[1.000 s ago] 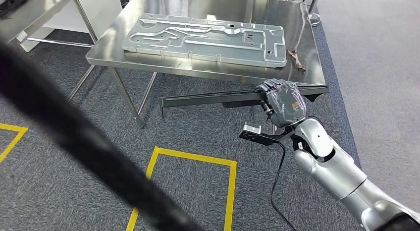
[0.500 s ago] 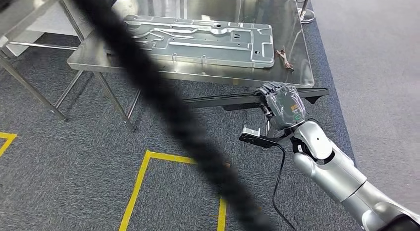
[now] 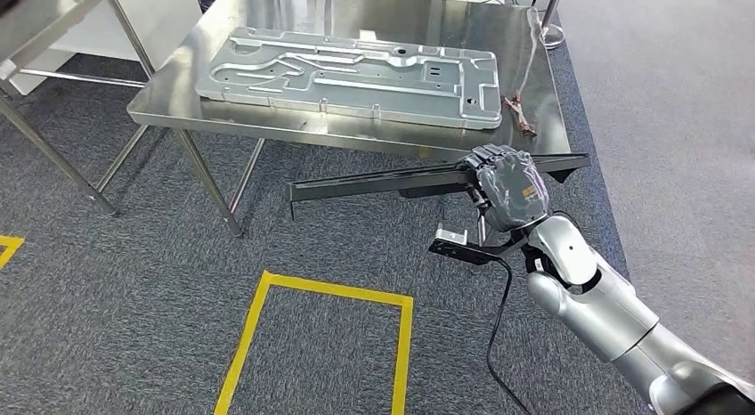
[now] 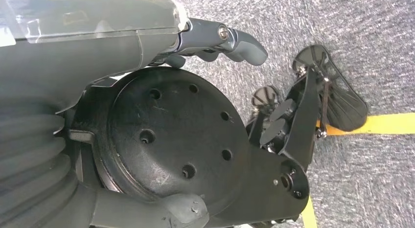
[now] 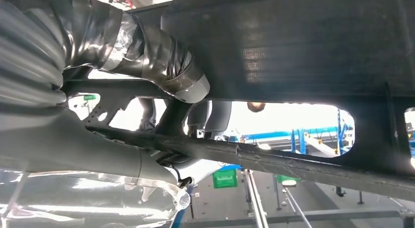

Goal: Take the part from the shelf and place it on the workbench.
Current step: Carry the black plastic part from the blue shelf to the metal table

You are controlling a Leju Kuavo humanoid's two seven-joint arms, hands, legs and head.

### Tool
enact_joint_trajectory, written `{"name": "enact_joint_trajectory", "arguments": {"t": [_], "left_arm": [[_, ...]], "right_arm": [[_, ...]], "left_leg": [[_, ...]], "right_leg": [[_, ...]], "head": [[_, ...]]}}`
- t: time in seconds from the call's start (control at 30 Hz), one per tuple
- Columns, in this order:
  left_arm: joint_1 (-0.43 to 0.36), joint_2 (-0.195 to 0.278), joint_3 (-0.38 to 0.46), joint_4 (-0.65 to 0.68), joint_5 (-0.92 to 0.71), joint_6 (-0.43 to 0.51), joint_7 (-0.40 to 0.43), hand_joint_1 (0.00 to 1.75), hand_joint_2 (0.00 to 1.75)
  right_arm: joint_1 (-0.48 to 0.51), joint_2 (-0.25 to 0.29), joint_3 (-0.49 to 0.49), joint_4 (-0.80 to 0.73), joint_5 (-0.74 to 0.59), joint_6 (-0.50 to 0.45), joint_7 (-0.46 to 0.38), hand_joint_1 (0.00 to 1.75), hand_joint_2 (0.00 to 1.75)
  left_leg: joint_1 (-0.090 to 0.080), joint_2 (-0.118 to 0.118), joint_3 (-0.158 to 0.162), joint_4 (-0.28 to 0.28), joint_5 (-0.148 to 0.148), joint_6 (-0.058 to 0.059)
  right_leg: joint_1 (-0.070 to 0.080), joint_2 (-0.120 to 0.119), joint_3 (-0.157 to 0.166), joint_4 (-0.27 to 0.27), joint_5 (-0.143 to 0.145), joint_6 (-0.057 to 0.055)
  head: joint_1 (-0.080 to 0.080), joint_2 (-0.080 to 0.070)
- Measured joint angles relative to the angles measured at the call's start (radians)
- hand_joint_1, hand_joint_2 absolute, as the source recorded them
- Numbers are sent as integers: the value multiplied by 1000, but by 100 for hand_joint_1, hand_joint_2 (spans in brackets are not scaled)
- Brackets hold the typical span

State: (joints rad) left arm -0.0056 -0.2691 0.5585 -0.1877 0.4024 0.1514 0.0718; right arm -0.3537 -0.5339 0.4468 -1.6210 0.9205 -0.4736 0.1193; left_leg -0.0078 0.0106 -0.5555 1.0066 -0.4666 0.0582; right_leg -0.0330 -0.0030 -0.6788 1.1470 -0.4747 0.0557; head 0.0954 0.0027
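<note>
From the head view, the robot's right hand (image 3: 506, 188) grips a long, flat black metal frame part (image 3: 383, 177) near that part's right end, fingers wrapped over its top edge. The part hangs level in the air, just in front of the near edge of the shiny stainless-steel workbench (image 3: 356, 134) and higher than its top, not resting on it. On the workbench top lies a large grey stamped metal panel (image 3: 352, 74), reaching from near the left edge almost to the right edge. Beside the panel's right end, close to the near right corner, sits a small brown twig-like scrap (image 3: 519, 114). Below, yellow tape (image 3: 312, 290) marks a rectangle on the grey carpet.

In the left wrist view, the left hand (image 4: 215, 42) hangs over the carpet, its thick grey thumb sticking out with nothing in it; how the darker fingers lie I cannot tell.

In the right wrist view, seen from underneath, the right hand's fingers (image 5: 161, 61) curl around the dark part (image 5: 303, 52), whose broad underside and a cut-out opening stand against bright light.
</note>
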Motion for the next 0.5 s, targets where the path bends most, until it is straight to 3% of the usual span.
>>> {"name": "enact_joint_trajectory", "arguments": {"t": [0.07,0.13,0.23,0.3,0.37,0.4,0.43,0.5], "left_arm": [[0,0,0,0,0,0,-1,0,175],[0,0,0,0,-1,0,-2,0,175],[0,1,0,0,-1,1,-3,0,175],[-1,1,0,0,-1,1,-3,0,175],[-3,1,0,0,-1,1,-3,0,175],[-4,1,0,0,-1,1,-3,0,175],[-4,1,0,0,-1,1,-3,0,175],[-3,1,0,0,-1,1,-3,0,175]], "right_arm": [[-4,1,0,1,0,0,0,175,175],[-6,1,1,4,1,0,0,175,175],[-10,2,1,6,1,0,0,175,175],[-14,3,1,7,1,0,0,175,175],[-16,6,1,8,1,0,0,175,175],[-15,8,1,9,1,0,0,175,175],[-15,9,1,10,1,0,0,175,175],[-16,12,1,11,2,0,0,175,175]], "left_leg": [[-3,-1,-1,13,-13,-12],[-6,0,-3,18,-19,-22],[-3,-2,-12,44,-41,-39],[2,-5,-62,148,-92,-51],[5,-5,-138,279,-139,-58],[7,-5,-161,310,-138,-60],[9,-5,-165,303,-116,-60],[11,-6,-119,183,-34,-54]], "right_leg": [[1,-6,45,-97,33,-6],[7,-3,51,-114,29,-21],[3,0,60,-121,25,-43],[1,0,67,-124,22,-54],[2,1,71,-124,17,-59],[2,2,73,-123,15,-59],[2,5,77,-123,12,-58],[2,9,88,-123,5,-52]], "head": [[0,0],[0,0],[0,0],[0,0],[-1,0],[0,0],[-1,0],[0,0]]}}
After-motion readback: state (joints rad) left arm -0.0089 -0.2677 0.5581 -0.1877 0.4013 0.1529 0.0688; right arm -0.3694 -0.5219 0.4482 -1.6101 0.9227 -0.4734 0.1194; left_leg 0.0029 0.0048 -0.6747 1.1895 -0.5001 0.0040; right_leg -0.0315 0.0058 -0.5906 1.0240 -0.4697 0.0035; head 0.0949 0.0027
